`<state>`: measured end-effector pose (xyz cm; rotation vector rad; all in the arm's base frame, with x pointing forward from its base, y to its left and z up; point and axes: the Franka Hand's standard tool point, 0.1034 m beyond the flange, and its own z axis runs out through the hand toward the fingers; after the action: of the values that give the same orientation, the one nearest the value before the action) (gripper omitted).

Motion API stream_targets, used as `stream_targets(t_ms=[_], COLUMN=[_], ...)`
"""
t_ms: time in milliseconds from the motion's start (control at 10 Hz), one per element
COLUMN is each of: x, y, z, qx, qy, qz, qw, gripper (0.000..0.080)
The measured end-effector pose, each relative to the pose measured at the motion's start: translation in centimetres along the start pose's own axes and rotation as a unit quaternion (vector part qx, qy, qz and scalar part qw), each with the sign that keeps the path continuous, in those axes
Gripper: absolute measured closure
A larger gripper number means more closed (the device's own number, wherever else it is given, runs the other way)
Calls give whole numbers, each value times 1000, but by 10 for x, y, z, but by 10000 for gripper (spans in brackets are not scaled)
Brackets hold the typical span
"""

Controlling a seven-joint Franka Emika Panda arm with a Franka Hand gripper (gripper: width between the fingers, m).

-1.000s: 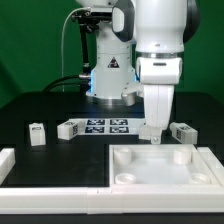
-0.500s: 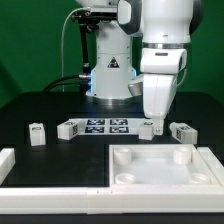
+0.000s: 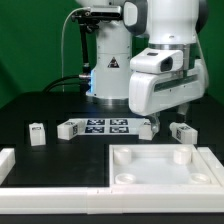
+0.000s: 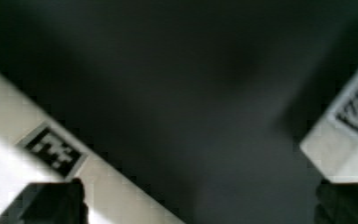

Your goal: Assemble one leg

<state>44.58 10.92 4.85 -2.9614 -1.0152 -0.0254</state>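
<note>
Jaws: spread wide, pinching nothing; the wrist view shows counter and part of a white tagged piece between them.
Leg: the leg (image 3: 182, 131) rests on the counter just to the exterior view's right of the jaws, not touching them.
Marker board: the marker board (image 3: 105, 126) lies to their left.
Your move: probably shift right and straddle the leg.

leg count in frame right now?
4. First leg at the exterior view's far left; second leg beside the marker board, on that same side; third leg just to the exterior view's left of the jaws; fourth leg at the exterior view's right. The arm may hide another.
</note>
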Motion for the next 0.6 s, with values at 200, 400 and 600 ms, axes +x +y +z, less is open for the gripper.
stream_targets(t_ms=[200,400,600], x=[3,8,15], y=[-14,-38,-59], z=[2,4,5], qx=[6,9,12], qy=[0,-3,-4], qz=[66,80,99], qw=[998,997,995], gripper=[150,150,150])
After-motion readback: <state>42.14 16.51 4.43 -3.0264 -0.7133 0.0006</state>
